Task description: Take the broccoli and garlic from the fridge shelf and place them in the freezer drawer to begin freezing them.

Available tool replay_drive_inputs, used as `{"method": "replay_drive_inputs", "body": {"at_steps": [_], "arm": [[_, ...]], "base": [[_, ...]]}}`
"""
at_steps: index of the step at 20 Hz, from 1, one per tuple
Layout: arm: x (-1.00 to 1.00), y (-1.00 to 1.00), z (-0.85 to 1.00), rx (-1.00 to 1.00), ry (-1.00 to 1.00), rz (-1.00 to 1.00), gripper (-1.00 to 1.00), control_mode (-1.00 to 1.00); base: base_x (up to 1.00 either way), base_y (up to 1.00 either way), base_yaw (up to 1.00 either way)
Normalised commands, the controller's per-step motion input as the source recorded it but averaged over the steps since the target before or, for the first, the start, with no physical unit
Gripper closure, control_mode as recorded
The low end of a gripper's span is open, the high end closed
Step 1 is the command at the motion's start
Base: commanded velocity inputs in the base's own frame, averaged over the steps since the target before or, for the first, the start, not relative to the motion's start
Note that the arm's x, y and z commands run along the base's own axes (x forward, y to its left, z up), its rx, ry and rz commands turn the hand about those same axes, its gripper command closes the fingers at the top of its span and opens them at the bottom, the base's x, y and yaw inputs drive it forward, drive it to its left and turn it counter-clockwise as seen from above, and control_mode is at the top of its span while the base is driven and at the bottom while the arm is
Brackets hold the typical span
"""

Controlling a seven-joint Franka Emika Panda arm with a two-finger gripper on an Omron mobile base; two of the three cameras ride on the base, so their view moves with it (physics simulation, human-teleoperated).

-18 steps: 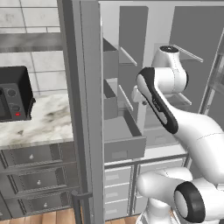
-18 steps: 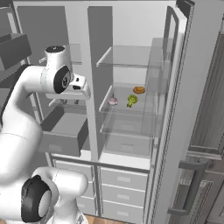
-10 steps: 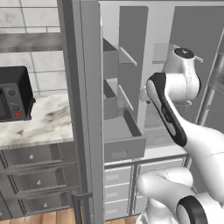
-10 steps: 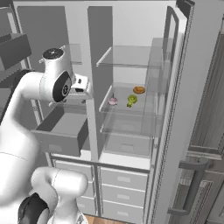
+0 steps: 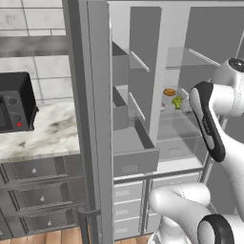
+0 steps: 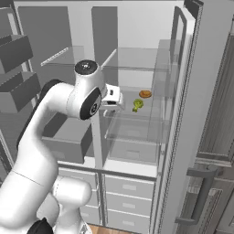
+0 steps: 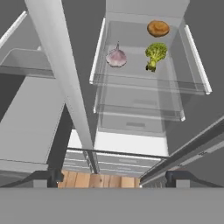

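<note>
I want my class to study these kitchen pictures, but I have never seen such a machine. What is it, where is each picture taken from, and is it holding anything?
It is a white robot arm on a driving base, in a computer-drawn kitchen. Two pictures come from cameras on the base, behind the arm to its left and right. The third comes from a camera on the hand, looking along its jaws, which stand open and hold nothing. Ahead is an open fridge. On one glass fridge shelf lie the garlic, the broccoli and an orange-brown food item. Lower left, the grey freezer drawer is pulled out.
</note>
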Motion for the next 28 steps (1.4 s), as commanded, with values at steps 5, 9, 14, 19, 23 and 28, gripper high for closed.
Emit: {"method": "replay_drive_inputs", "body": {"at_steps": [5,9,14,19,23,28], "arm": [[0.00,-0.64,0.00,-0.01,-0.01,-0.03,-1.00,-1.00],[0.00,-0.61,0.00,-0.01,0.00,-0.05,-1.00,-1.00],[0.00,-0.56,-0.04,0.00,0.00,-0.03,-1.00,-1.00],[0.00,-0.58,-0.06,0.00,0.00,-0.01,-1.00,-1.00],[-0.32,0.27,-0.01,-0.03,-0.01,0.03,-1.00,-1.00],[-0.01,1.00,0.00,-0.01,0.00,-0.06,-1.00,-1.00]], "base": [[0.00,0.00,0.00],[0.00,0.00,0.00],[0.00,0.00,0.00],[0.00,0.00,0.00],[0.00,0.00,0.00],[0.00,0.00,0.00]]}}
